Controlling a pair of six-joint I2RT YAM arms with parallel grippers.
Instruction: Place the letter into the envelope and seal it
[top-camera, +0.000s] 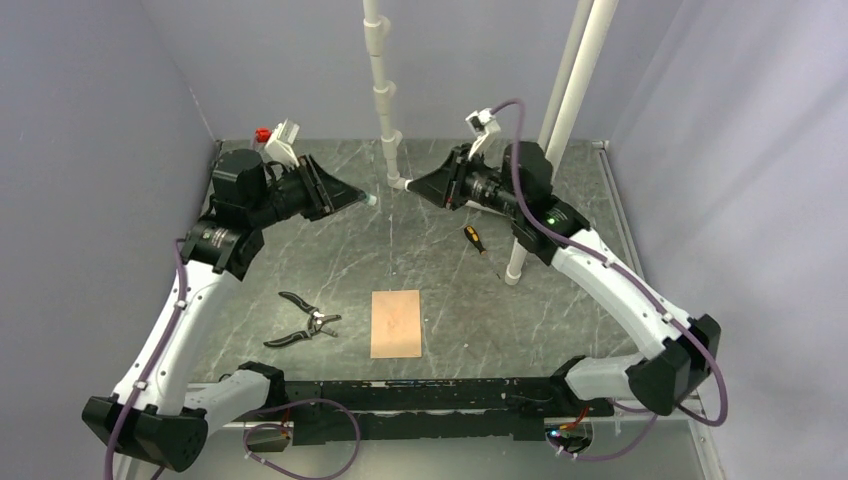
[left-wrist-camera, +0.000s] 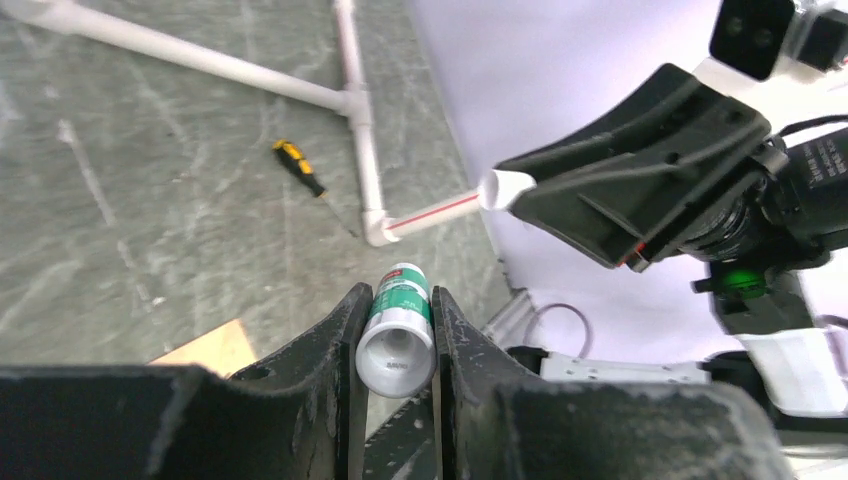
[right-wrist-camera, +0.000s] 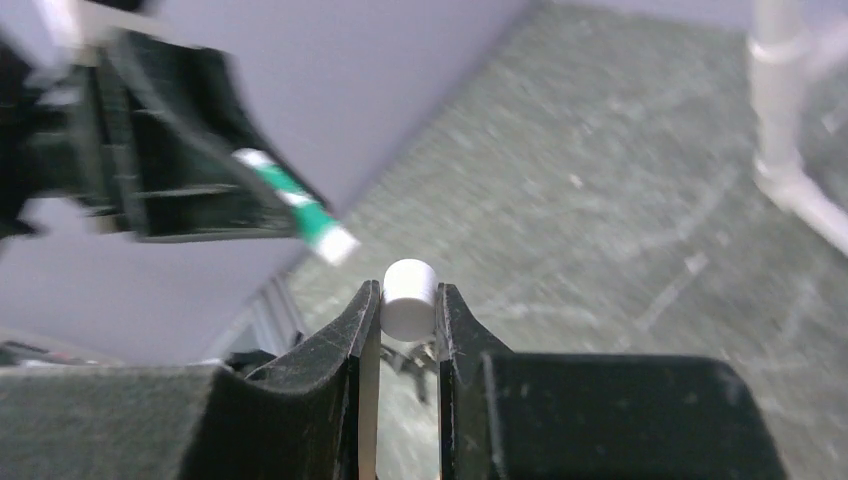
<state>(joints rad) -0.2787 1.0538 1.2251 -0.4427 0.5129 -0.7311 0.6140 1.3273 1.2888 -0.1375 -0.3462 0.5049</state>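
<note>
One pinkish-tan paper rectangle (top-camera: 396, 322) lies flat at the table's near middle, with faint lines at its centre and no flap showing. I cannot tell whether it is the envelope or the letter, and no second paper piece is in view. A corner of it shows in the left wrist view (left-wrist-camera: 210, 350). My left gripper (top-camera: 368, 200) is raised and shut on a green-and-white glue stick (left-wrist-camera: 398, 330). My right gripper (top-camera: 410, 186) faces it, shut on a small white cap (right-wrist-camera: 409, 298). Stick tip and cap are a short gap apart in the air.
Black pliers (top-camera: 303, 322) lie left of the paper. A yellow-and-black screwdriver (top-camera: 474, 238) lies at the right by a white pipe post (top-camera: 518, 262). More white pipes (top-camera: 385, 90) stand at the back. Grey walls close in both sides.
</note>
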